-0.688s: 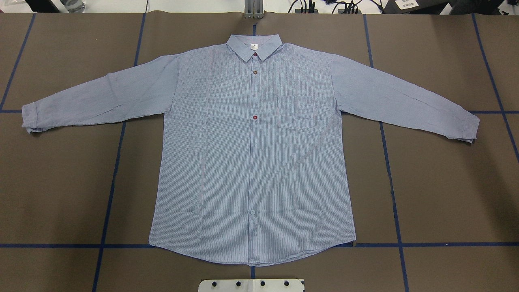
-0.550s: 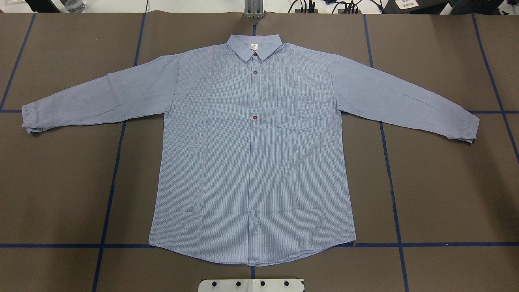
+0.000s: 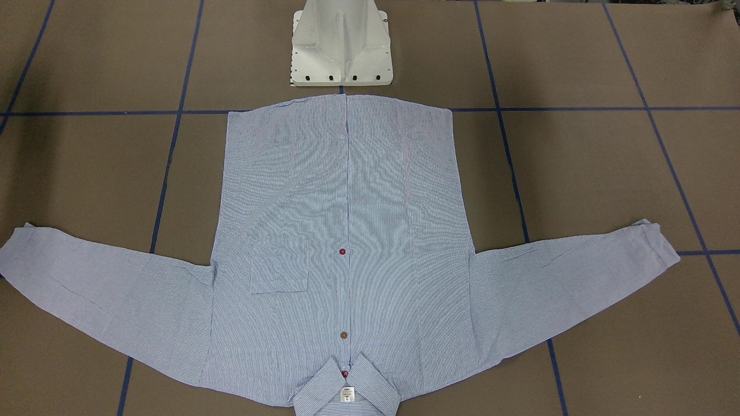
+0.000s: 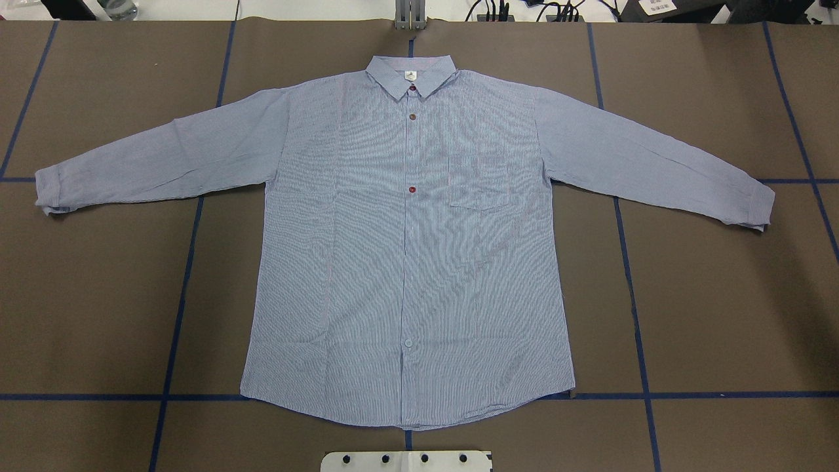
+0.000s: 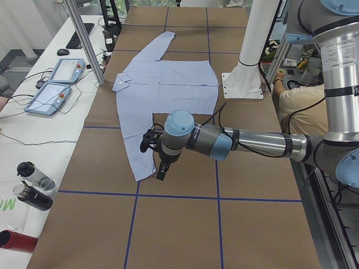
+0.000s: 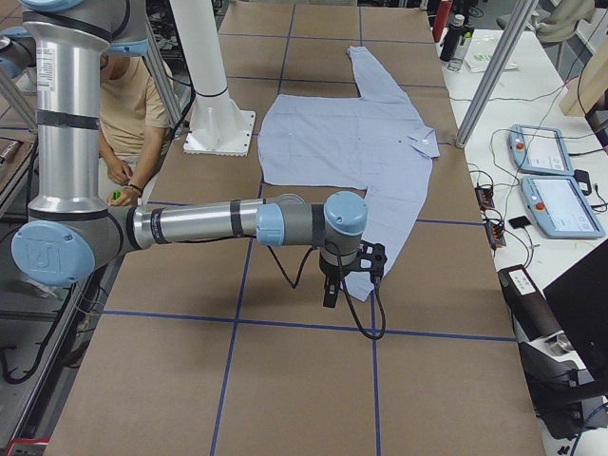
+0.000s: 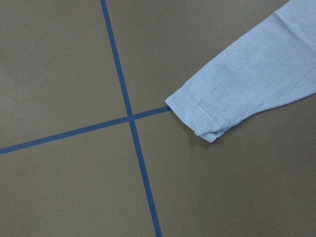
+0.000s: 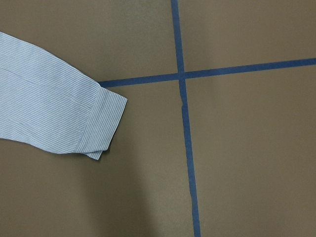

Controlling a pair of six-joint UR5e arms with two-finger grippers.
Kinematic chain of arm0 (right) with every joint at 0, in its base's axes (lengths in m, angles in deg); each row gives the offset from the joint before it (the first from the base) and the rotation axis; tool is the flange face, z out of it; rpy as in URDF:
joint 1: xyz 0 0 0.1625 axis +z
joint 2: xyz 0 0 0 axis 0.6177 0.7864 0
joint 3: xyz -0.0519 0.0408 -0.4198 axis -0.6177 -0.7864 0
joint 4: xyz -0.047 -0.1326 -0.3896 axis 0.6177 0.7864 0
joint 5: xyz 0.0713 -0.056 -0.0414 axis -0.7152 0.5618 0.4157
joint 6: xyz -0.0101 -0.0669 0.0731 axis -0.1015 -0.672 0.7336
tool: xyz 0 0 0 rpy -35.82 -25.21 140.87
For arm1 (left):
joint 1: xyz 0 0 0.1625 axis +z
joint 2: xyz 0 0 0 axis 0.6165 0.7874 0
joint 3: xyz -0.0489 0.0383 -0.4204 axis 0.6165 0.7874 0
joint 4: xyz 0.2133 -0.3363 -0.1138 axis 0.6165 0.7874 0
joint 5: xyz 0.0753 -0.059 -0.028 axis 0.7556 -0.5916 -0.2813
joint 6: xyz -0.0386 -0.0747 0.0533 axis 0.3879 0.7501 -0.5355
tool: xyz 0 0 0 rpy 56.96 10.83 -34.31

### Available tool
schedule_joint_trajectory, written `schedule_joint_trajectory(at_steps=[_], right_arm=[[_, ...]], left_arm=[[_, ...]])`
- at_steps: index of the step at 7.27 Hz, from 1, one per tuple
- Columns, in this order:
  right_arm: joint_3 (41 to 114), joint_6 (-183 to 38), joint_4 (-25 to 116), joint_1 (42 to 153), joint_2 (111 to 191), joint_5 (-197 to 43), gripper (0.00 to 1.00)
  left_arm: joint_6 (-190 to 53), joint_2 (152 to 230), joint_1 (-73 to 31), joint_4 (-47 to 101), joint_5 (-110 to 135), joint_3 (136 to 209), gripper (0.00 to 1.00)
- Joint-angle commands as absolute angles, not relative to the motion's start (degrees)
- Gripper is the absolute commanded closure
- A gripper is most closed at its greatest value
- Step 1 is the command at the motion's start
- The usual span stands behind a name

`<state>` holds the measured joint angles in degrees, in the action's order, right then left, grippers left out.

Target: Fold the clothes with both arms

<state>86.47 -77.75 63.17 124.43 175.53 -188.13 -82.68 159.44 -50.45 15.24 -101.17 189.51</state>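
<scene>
The light blue striped shirt [image 4: 406, 249] lies flat and face up on the brown table, buttoned, collar at the far side and both sleeves spread out. It also shows in the front-facing view [image 3: 341, 242]. Neither arm shows in the overhead or front-facing views. In the left side view my left gripper [image 5: 159, 167] hovers above the near sleeve's cuff [image 5: 143, 168]. In the right side view my right gripper [image 6: 332, 288] hovers above the other cuff [image 6: 356, 280]. I cannot tell whether either is open or shut. The wrist views show each cuff [image 7: 197, 116] [image 8: 101, 123] lying flat, with no fingers in view.
The white pedestal base [image 3: 341, 43] stands at the shirt's hem side. Blue tape lines [image 4: 632, 295] cross the table cover. Teach pendants [image 5: 56, 84] and bottles [image 5: 31, 185] lie on a side bench. A seated person [image 5: 297, 109] is behind the robot.
</scene>
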Motion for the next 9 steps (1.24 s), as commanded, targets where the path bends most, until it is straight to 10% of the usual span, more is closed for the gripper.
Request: schedule_joint_trajectory(at_steps=[1, 6, 9], right_arm=[[85.66, -78.27, 62.12, 124.28, 175.90, -187.97, 0.00], [84.87, -73.64, 55.11, 115.95, 175.38, -187.80, 0.00], [72.17, -61.03, 40.72, 112.87, 169.42, -185.86, 0.01]], left_arm=[[-82.69, 159.47, -50.45, 15.30, -101.17, 189.54, 0.01], [-82.61, 159.47, -50.36, 16.71, -101.43, 189.45, 0.01], [-82.52, 159.47, -50.36, 16.71, -101.34, 189.28, 0.01]])
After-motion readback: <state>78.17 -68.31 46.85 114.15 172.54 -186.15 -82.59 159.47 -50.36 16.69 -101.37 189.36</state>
